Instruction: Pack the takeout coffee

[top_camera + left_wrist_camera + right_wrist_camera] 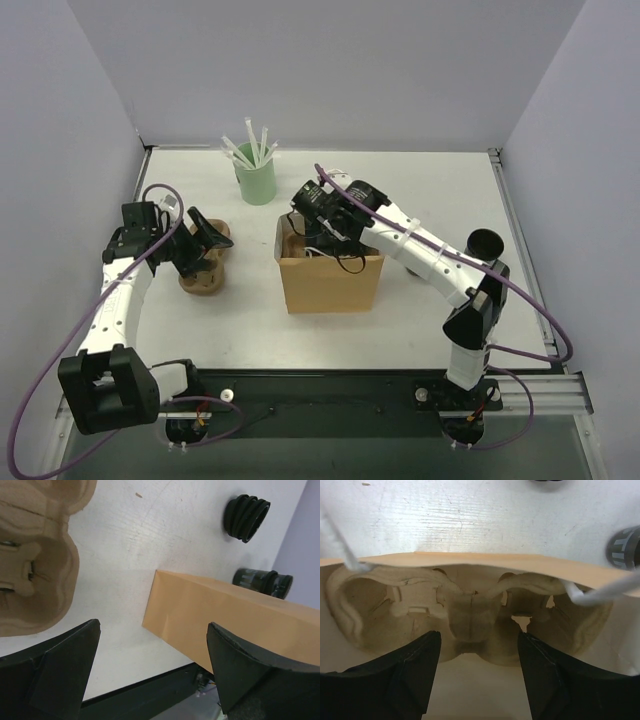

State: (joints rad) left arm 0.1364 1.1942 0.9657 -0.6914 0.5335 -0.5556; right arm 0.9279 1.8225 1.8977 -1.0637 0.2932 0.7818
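Right wrist view: the right gripper [478, 635] has its fingers spread with nothing between them, and it points down into the mouth of the bag [470, 560]. Below the fingers a carrier [470, 610] lies flat on the bag's floor, its pulp wells bare. Two white cords [592, 596] cross the bag's mouth, one at each upper corner. Past the bag's rim, at the right edge of the view, the cup [625, 547] sits on the table [470, 515], outside the bag; only a dark, printed slice of it shows. In the top external view the right gripper [322, 240] sits in the open top of the bag [330, 285], and the right forearm slants across the bag's right side. The left gripper [205, 240] hangs over the other carrier [203, 278], which lies on the table left of the bag. Its fingers are spread wide and grip nothing. In the left wrist view the left gripper [152, 625] frames bare table [130, 545] and a corner of the bag [225, 615], with the other carrier [35, 565] at upper left. The lidded cup [262, 582] peeks over the bag's top edge, just beyond it; whether it stands or lies I cannot tell. A ribbed black piece [246, 517] sits farther off, near the right arm's elbow [484, 242]. A green cup [255, 183] of straws [250, 150] stands behind the bag.
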